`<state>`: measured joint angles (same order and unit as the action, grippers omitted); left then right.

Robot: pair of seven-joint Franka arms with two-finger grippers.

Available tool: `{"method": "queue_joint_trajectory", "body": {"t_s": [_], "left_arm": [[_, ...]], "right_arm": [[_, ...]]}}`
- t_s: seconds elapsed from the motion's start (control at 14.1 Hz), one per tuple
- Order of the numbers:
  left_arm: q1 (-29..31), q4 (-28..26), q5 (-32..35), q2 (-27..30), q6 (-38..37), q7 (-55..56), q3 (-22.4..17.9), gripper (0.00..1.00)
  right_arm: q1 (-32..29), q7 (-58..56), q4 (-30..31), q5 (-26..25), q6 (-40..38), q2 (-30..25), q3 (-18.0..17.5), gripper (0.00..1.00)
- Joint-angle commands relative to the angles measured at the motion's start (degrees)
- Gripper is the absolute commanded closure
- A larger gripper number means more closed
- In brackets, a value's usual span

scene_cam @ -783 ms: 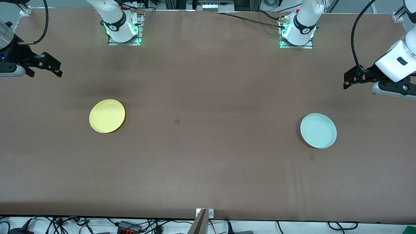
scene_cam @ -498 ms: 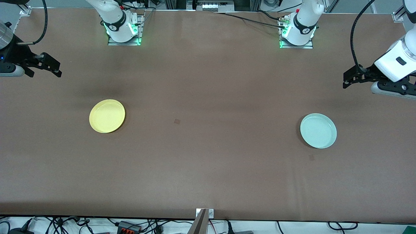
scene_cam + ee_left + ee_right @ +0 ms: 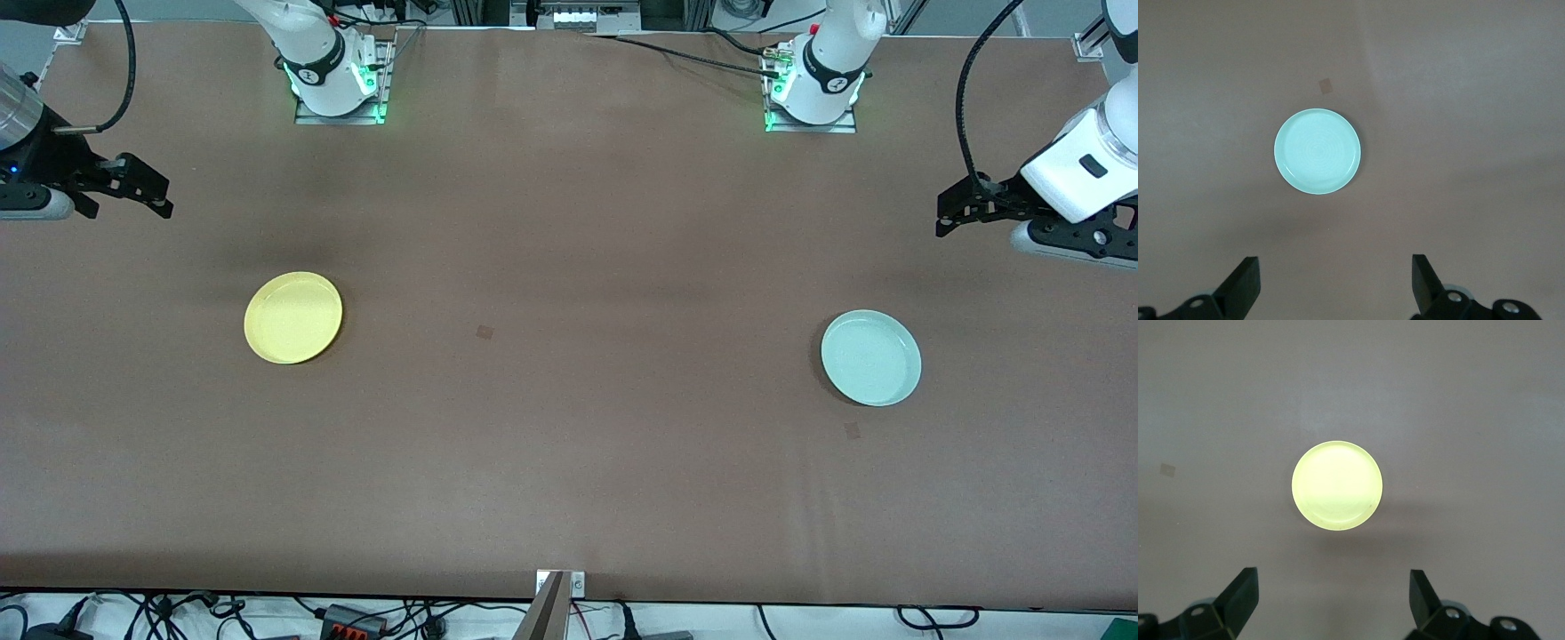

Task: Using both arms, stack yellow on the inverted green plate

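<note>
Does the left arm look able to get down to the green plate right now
Probably yes. The left gripper hangs open above the table near the green plate, which lies alone, rim up, with nothing between them or beside it.

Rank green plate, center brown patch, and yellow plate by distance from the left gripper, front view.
From the left gripper, open over the table's left-arm end:
1. green plate, at the left arm's end.
2. small brown patch, mid-table.
3. yellow plate, at the right arm's end.

Yellow plate (image 3: 293, 317) and green plate (image 3: 870, 357) upright, well apart.
</note>
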<state>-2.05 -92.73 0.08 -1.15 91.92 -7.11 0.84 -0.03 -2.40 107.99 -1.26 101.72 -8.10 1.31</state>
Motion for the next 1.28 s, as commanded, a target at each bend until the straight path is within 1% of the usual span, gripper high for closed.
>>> {"method": "queue_joint_trajectory", "body": {"t_s": [0.0, 0.5, 0.64, 0.93, 1.07, 1.21], "left_arm": [[-0.06, 1.32, -0.43, -0.17, -1.31, -0.62, 0.04, 0.0], [-0.06, 1.58, -0.52, -0.17, -1.39, -0.45, -0.05, 0.0], [0.03, 1.76, -0.52, -0.17, -1.39, -0.45, -0.05, 0.0], [-0.06, 1.76, -0.43, -0.17, -1.39, -0.45, -0.05, 0.0], [0.03, 1.76, -0.52, -0.43, -1.31, -0.45, -0.05, 0.0], [-0.41, 1.85, -0.43, -2.62, -1.31, -0.53, -0.05, 0.0]], "right_arm": [[-0.41, 0.38, -1.38, 0.74, -0.3, 0.54, -0.34, 0.0], [-0.58, 0.38, -1.47, 0.74, -0.39, 0.89, -0.17, 0.0], [-0.23, 0.29, -1.47, 0.65, -0.73, 0.72, -0.6, 0.0], [-0.32, 0.12, -1.47, 0.65, -1.27, 1.94, -0.69, 0.0], [0.73, 0.38, -1.47, 0.56, -1.35, 1.95, -0.78, 0.0], [1.61, 0.38, -1.47, 0.56, -1.09, 2.03, -0.69, 0.0]]}}
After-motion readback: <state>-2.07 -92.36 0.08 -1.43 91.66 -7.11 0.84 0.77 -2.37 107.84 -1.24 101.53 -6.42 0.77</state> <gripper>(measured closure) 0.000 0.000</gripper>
